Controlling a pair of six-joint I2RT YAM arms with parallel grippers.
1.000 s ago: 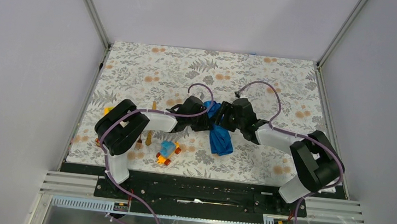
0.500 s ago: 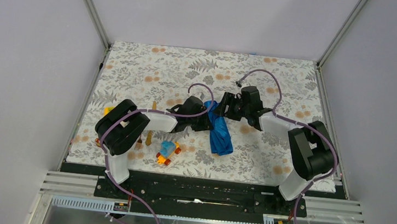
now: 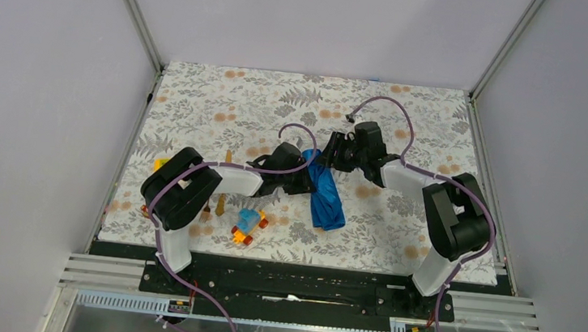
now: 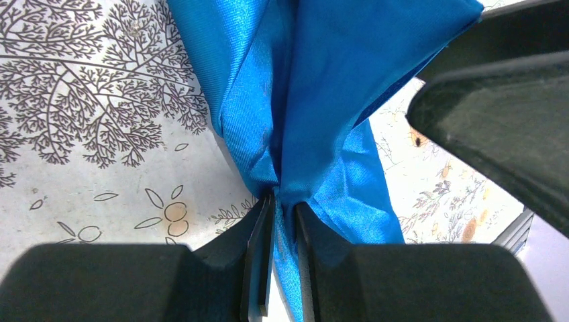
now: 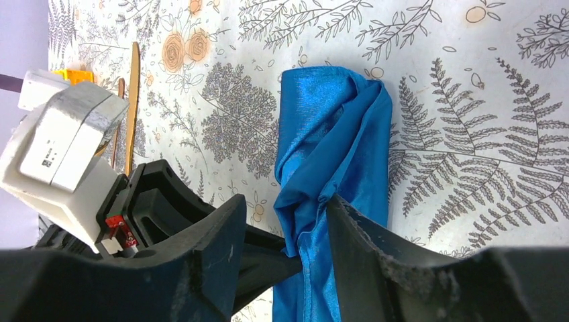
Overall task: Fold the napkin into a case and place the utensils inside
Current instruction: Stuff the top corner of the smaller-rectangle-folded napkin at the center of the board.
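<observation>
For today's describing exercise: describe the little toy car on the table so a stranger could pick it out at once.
On the floral table, look near the front edge, left of centre, beside the left arm. The toy car is small, light blue with red wheels, unlike the larger plain blue napkin to its right.

Top view: napkin [image 3: 326, 203] far end hidden under left tool [image 3: 310, 180] & right tool [image 3: 328, 158]. Utensils [image 3: 221, 204] mostly behind left arm [image 3: 186, 192]; fork vs knife too small to tell. Left wrist: napkin cut off by top edge. Right wrist: cut off at bottom edge.
</observation>
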